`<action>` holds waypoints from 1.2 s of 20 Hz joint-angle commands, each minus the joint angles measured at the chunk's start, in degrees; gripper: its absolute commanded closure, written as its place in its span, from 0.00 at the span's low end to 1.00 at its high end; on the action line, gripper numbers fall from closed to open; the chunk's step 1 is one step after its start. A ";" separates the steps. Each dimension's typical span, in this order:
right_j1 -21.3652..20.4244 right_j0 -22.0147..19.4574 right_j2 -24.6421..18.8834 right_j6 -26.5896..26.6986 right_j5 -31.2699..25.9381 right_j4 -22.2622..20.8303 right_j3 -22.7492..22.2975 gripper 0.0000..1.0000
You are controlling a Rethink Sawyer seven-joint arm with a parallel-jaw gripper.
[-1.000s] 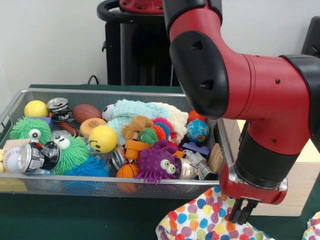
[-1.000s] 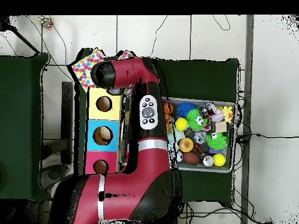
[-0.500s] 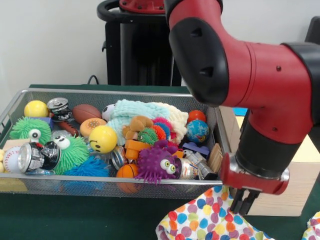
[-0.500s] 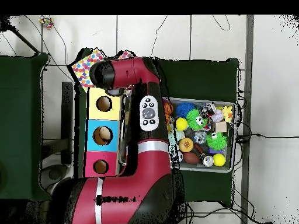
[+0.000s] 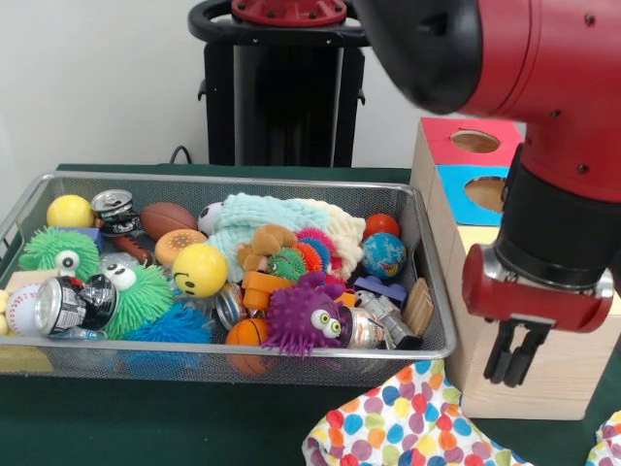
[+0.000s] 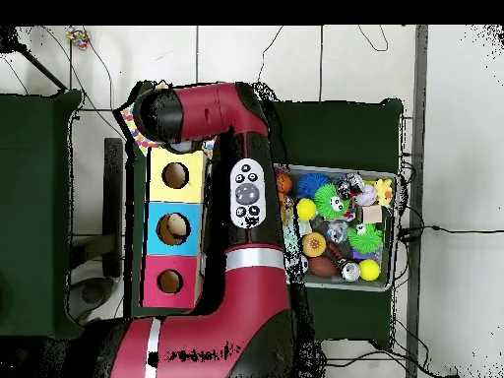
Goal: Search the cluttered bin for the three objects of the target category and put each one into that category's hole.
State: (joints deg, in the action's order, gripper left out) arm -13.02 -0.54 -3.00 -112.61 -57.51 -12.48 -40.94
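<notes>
One tool (image 5: 516,361) hung empty with its fingers pressed together beside the wooden box (image 5: 529,374), outside the wire bin (image 5: 427,282); the toys (image 5: 305,313) lay well off to its side, inside the bin.

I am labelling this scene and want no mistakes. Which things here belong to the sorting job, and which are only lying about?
Belong to the job:
- wire bin full of toys and cans
- wooden box with red, blue and yellow holes
- gripper, hanging in front of the box

Lying about:
- polka-dot cloth
- black cart behind the bin
</notes>
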 commanded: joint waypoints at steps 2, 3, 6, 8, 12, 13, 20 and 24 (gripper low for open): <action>-0.40 -0.41 -1.06 -2.94 -3.21 0.77 -7.74 1.00; -0.10 -0.46 -1.04 -3.08 -3.02 0.71 -7.46 1.00; 0.03 -0.56 -0.90 -2.98 -2.33 0.35 -6.92 1.00; -0.51 -0.51 -0.63 -3.51 -1.57 0.35 -7.99 1.00; -0.99 -0.36 -0.46 -3.21 -2.51 0.45 -8.91 0.00; -1.08 -0.34 -0.49 -2.94 -2.75 0.46 -9.04 0.00; -1.92 -0.23 -0.81 -2.27 -3.18 0.85 -9.71 0.00; -1.74 -0.33 -0.73 -2.25 -7.07 1.51 -9.71 0.00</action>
State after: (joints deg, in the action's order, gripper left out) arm -14.27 -0.50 -2.53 -112.61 -57.53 -12.40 -41.09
